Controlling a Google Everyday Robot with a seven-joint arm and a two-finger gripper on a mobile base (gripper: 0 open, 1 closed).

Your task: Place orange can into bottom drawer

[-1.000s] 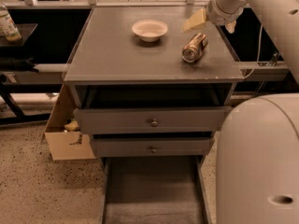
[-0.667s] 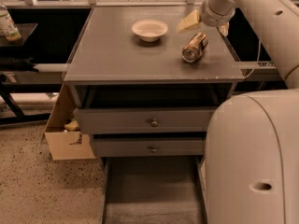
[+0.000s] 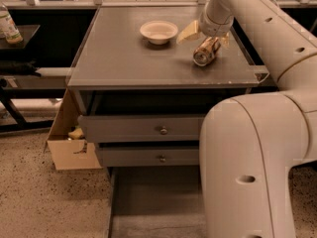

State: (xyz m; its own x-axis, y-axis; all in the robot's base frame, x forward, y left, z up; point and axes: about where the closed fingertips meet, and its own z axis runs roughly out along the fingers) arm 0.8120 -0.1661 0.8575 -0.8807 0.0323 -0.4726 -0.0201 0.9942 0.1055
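The orange can lies on its side on the right part of the grey cabinet top, with a silver end facing the front. My gripper hangs just over the can's far end. It is open, with one yellowish finger to the can's left and the other on its right. The bottom drawer is pulled out at floor level, a shallow grey tray partly hidden by my white arm.
A white bowl stands at the back middle of the top. Two shut drawers with round knobs sit above the open one. A cardboard box stands on the floor at the left. A bottle stands on a dark side shelf.
My gripper has moved down and left from behind the can to sit over its far end, its fingers now on either side. The can and the bowl have not moved.
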